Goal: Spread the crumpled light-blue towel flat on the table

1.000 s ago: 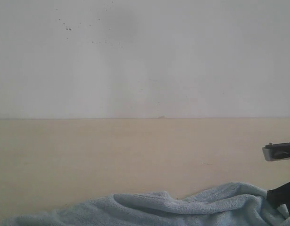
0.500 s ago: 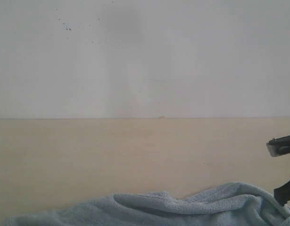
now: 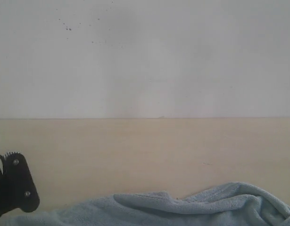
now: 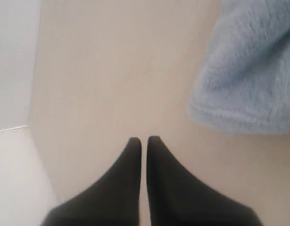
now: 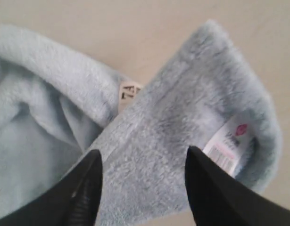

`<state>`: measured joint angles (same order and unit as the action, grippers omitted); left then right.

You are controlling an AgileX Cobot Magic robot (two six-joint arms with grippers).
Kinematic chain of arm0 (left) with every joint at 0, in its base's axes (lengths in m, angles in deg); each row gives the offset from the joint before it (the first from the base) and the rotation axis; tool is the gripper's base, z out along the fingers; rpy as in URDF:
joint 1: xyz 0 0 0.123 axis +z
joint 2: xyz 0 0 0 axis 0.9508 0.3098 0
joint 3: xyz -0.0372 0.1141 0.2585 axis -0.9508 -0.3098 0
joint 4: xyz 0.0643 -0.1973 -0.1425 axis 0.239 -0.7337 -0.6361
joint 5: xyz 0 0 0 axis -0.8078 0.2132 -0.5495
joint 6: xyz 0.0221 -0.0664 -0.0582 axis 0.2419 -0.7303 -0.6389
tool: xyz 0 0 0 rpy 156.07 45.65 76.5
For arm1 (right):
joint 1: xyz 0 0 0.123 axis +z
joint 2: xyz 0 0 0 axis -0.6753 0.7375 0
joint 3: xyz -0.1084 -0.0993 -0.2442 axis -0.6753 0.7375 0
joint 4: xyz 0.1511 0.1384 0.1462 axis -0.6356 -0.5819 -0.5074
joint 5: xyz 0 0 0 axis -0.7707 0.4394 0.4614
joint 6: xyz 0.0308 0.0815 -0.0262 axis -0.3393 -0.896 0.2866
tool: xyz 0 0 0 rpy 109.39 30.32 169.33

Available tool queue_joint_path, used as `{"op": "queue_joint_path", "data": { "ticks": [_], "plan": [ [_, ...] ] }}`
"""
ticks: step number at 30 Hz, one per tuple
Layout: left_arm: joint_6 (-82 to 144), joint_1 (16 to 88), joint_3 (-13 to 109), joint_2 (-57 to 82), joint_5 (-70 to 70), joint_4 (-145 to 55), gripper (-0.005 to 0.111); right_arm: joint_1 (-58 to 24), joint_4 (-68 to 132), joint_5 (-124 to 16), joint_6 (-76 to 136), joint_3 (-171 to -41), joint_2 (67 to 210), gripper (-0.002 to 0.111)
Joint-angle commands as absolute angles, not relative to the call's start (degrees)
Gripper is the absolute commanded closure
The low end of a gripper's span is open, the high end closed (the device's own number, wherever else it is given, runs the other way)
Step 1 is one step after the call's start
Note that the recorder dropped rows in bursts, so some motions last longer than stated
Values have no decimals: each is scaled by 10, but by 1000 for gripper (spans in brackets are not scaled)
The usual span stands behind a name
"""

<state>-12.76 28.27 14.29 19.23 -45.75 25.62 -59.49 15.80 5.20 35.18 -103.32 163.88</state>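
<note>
The light-blue towel lies crumpled along the near edge of the beige table. In the left wrist view my left gripper is shut with nothing between its fingers. It hovers over bare table, with a towel edge off to one side and apart from it. In the right wrist view my right gripper stands open just above a folded towel corner. A white care tag with a red mark shows beside one finger, and a second small tag sits farther in.
A white wall rises behind the table's far edge. A black part of my left arm with two screws shows at the lower left of the exterior view. The table's edge and a pale floor appear in the left wrist view.
My right gripper has slid out of the exterior view past its right edge. A black part of the left arm has come into view at the lower left. The towel has hardly shifted.
</note>
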Motion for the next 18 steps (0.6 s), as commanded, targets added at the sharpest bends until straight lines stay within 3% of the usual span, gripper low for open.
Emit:
{"op": "queue_joint_path", "data": {
  "ticks": [1,3,5,6,7,8,10,13,18],
  "plan": [
    [-172,284,159,185,-322,177,103,-655,137,22,369,-1042,1635,57],
    [-115,284,157,185,-212,49,101,-659,144,3,373,-1042,1648,57],
    [89,284,150,185,-166,-132,79,-659,135,1,391,-1042,1669,57],
    [240,284,145,185,-168,-230,56,-659,135,-8,396,-1042,1681,57],
    [284,284,144,185,-168,-263,47,-659,135,-15,396,-1042,1686,57],
    [353,284,144,185,-159,-327,29,-659,131,-27,396,-1042,1689,57],
    [438,273,143,185,-158,-341,28,-659,109,-33,401,-1042,1689,57],
    [669,260,113,185,-190,-341,41,-659,43,-29,433,-1042,1689,57],
    [720,261,60,185,-72,-350,36,-659,-68,-6,514,-1042,1689,57]
  ]
}}
